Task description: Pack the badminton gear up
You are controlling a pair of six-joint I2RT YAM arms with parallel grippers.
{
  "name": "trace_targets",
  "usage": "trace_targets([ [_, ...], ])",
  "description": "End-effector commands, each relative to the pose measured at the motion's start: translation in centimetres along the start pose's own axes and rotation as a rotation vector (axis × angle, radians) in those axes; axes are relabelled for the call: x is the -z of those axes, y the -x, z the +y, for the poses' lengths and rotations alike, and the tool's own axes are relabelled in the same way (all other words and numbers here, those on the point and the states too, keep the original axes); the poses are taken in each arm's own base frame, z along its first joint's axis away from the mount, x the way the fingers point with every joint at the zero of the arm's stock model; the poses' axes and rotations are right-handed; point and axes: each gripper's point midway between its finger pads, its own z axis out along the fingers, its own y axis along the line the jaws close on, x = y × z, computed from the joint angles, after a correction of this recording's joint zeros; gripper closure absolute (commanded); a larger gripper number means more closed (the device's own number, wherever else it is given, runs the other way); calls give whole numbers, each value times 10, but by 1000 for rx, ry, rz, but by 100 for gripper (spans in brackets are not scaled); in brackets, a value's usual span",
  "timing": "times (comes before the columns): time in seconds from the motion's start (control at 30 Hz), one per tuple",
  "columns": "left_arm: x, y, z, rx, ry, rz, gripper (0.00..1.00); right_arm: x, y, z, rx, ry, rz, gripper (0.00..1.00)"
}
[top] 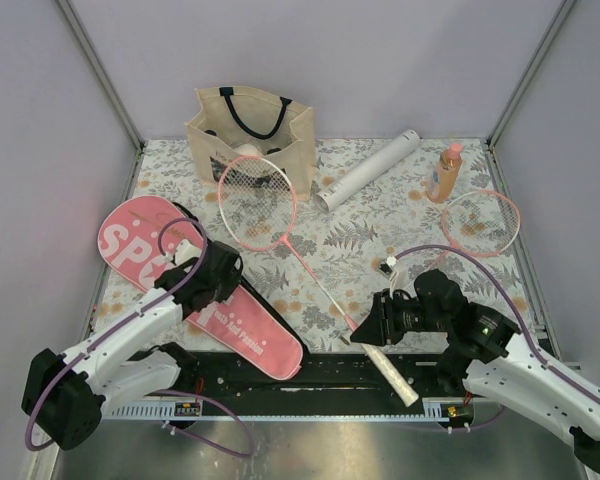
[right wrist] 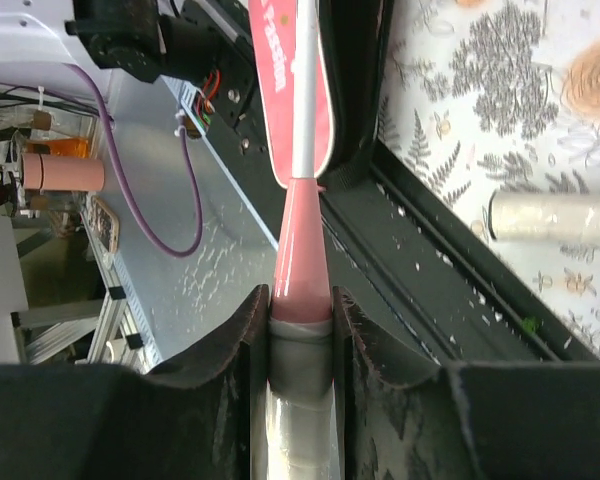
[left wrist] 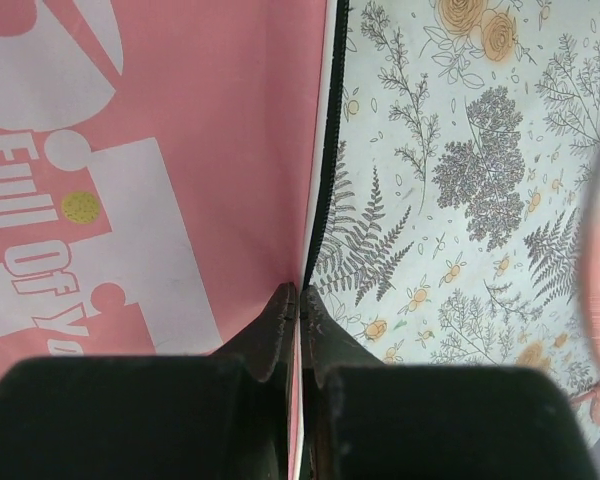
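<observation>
1. Pinching the zipper edge of the pink case [left wrist: 180,150], the left gripper [left wrist: 300,297] has its fingers pressed together on the thin rim.
2. The case lies flat on the floral cloth [top: 380,235] at the table's left side, its narrow end reaching the black rail [top: 320,368] at the near edge.
3. The right gripper [right wrist: 300,300] is clamped on the handle of one racket [top: 257,203], where the pink cone meets the grey grip.
4. That racket's head lies just in front of the beige tote [top: 250,130], and its shaft slants toward the near edge.
5. A second racket [top: 480,222] lies at the right, near the orange bottle [top: 445,172].
6. The white tube [top: 368,170] lies at a slant between the tote and the bottle.
</observation>
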Motion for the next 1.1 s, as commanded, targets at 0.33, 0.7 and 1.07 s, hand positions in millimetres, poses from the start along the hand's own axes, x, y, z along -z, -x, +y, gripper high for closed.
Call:
trace_targets([
  [0.33, 16, -1, -24, -90, -256, 3, 100, 3, -40, 7, -117, 147, 101, 100],
  [0.7, 27, -11, -37, -133, -449, 28, 100, -7, -66, 14, -166, 291, 246, 100],
  [1.07, 42, -20, -46, -158, -555, 77, 100, -33, -50, 15, -166, 313, 255, 100],
])
